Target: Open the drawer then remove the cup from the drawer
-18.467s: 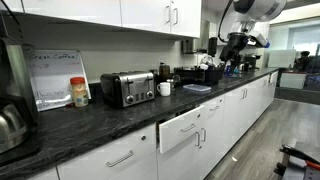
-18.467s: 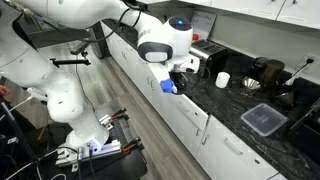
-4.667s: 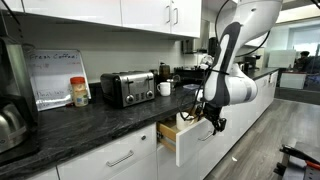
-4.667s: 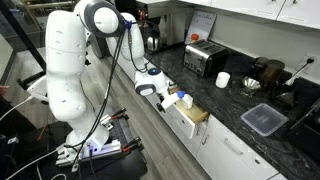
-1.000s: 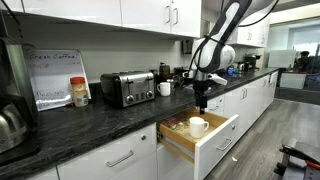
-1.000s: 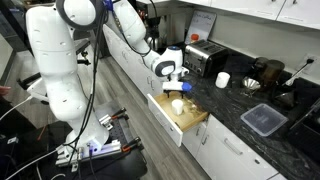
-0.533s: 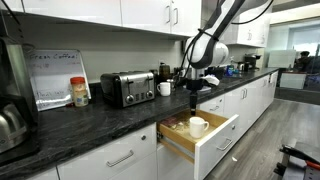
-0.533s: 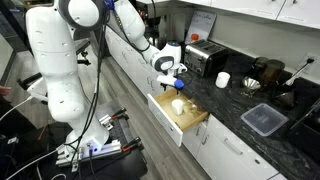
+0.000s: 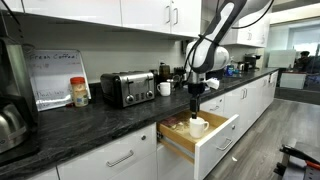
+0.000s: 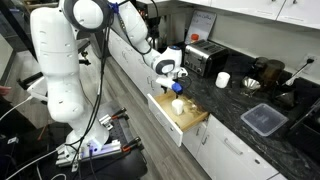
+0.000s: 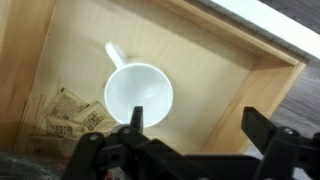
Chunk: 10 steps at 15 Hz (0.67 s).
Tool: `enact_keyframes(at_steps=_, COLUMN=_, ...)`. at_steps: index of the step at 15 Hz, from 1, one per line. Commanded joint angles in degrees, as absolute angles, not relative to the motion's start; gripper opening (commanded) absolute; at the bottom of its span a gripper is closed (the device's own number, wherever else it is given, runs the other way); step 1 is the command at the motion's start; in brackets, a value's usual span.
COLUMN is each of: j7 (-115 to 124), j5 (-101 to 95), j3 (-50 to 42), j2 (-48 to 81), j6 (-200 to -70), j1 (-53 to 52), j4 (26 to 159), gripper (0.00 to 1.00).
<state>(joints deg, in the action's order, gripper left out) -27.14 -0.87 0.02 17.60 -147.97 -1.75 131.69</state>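
The gripper (image 11: 192, 128) hangs with its jaws spread as wide as they go and nothing between them. It is poised over the open drawer (image 9: 222, 138), pointing straight down in both exterior views. In the wrist view the cup (image 11: 140, 95) lies directly below on the drawer's light wooden floor. It stands upright, mouth up and seemingly empty, with its handle angled away toward the far corner. It is not centred in the gap: one fingertip (image 11: 135, 118) overlaps the near edge of the rim, while the other stands well clear of it over bare wood.

The step in hand looks to be the descent for the pick, the opening being done. To do it well, I would first slide the wrist toward the cup, so that the jaws either straddle the whole body or take one wall of it, one finger inside and one out. The handle should stay out of the closing line (a finger landing on it would likely twist the cup). The descent should stay vertical and clear of the wooden side wall (image 11: 268, 75), and the lift should clear the drawer rim before any move sideways.

Some paper packets (image 11: 68, 112) lie in the corner near the cup and should be left alone. On the counter behind stand a toaster (image 9: 127, 88) and a second white mug (image 9: 165, 88), which is not the target.
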Motion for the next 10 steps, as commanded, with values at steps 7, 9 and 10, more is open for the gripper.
enact_keyframes(at_steps=7, j7=-27.5, j5=-1.9, j3=3.6, j2=19.6, j6=-150.5, j1=1.0, j4=131.6, gripper=1.00)
enact_keyframes(at_steps=9, j7=-27.5, j5=-1.9, j3=3.6, j2=19.6, j6=-150.6, j1=1.1, j4=131.6, gripper=1.00)
enact_keyframes(at_steps=10, j7=-27.5, j5=-1.9, j3=3.6, j2=19.6, j6=-150.6, j1=1.1, j4=131.6, gripper=1.00)
